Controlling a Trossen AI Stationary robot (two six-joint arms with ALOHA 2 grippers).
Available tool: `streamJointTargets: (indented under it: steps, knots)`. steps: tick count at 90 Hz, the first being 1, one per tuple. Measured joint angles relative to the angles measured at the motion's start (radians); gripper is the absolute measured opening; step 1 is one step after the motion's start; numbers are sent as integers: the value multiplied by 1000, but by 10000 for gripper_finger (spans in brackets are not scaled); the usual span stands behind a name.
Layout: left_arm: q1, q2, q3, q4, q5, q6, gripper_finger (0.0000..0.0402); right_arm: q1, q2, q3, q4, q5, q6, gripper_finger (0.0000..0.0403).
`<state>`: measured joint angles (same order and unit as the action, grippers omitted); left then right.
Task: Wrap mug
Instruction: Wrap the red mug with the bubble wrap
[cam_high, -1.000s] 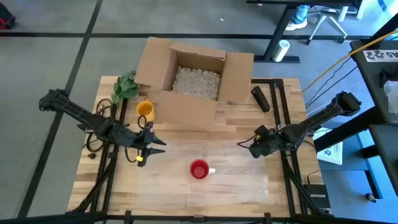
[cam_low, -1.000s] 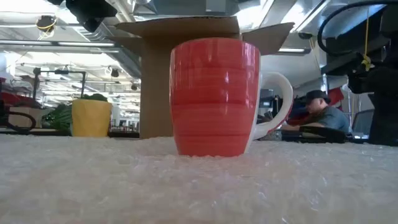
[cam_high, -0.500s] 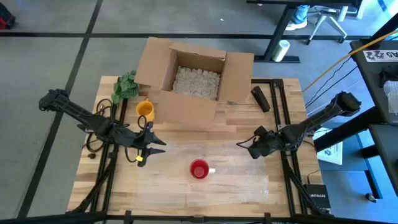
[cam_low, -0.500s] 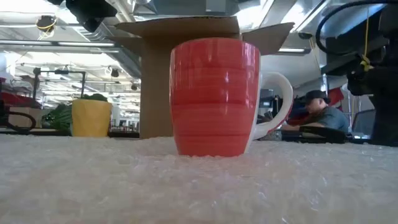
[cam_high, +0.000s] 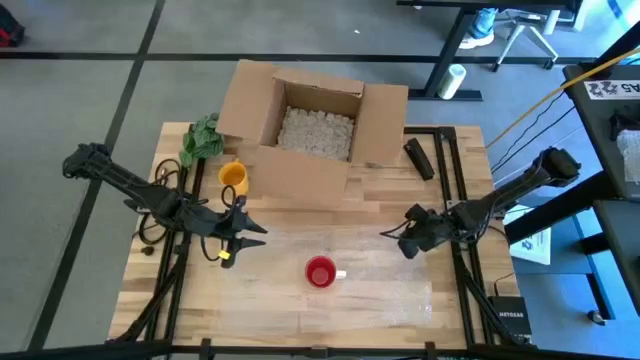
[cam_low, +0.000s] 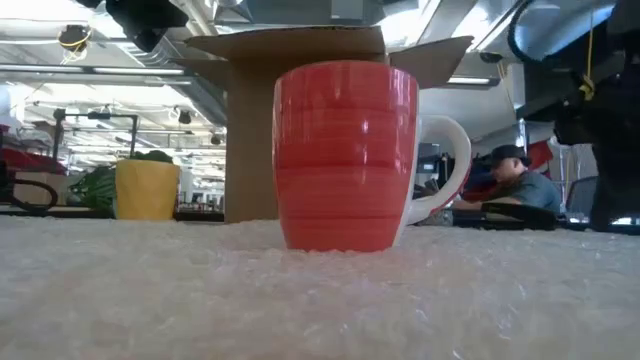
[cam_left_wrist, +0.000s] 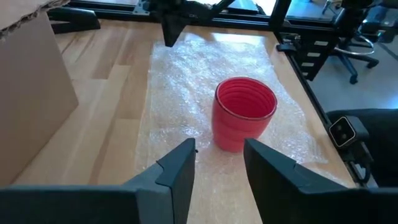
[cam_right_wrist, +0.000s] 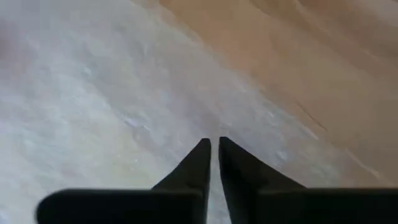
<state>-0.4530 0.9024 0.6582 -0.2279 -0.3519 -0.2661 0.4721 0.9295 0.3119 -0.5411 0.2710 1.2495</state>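
Note:
A red mug (cam_high: 320, 272) with a white handle (cam_low: 450, 160) stands upright on its base in the middle of a clear bubble-wrap sheet (cam_high: 375, 292) spread flat on the wooden table. My left gripper (cam_high: 252, 234) hovers open over the sheet's left end. In the left wrist view the mug (cam_left_wrist: 244, 121) stands a little ahead of its gap (cam_left_wrist: 219, 158). My right gripper (cam_high: 390, 237) is over the sheet's far right part. Its shut fingers (cam_right_wrist: 214, 144) point down at the wrap (cam_right_wrist: 93, 93), close to the bare wood. My right gripper points its shut fingertips (cam_right_wrist: 203, 149) down at the bubble wrap near its far right edge (cam_right_wrist: 261, 134). Whether they touch the sheet, I cannot tell.
An open cardboard box (cam_high: 315, 125) of packing peanuts stands at the back. A yellow cup (cam_high: 233, 177) and a green bundle (cam_high: 203, 138) sit at the back left, and a black object (cam_high: 418, 158) at the back right. In the low view a person (cam_low: 515, 185) sits beyond the table.
My right gripper has edged a little toward the table's left over the wrap. The mug, the sheet and my left gripper have stayed put.

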Motion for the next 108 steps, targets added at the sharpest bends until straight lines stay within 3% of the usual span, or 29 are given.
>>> streamJointTargets:
  steps: [31, 51, 62, 74, 98, 108]
  knots:
    - [0, 0, 0, 0, 0, -1, 121, -1, -18, 0, -216, 32, 104, 218]
    - [0, 0, 0, -1, 0, -11, 121, -1, -46, -2, -204, 22, 142, 253]
    - [0, 0, 0, -1, 0, -11, 121, -1, -43, -2, -178, -45, 152, 234]
    - [0, 0, 0, 0, 0, -14, 121, -2, -15, -2, -130, -61, 155, 184]
    - [0, 0, 0, 0, 0, -21, 121, -1, 44, -1, 2, -26, 77, 21]
    - [0, 0, 0, 0, 0, -23, 121, 0, 37, -1, 32, 10, 70, 12]
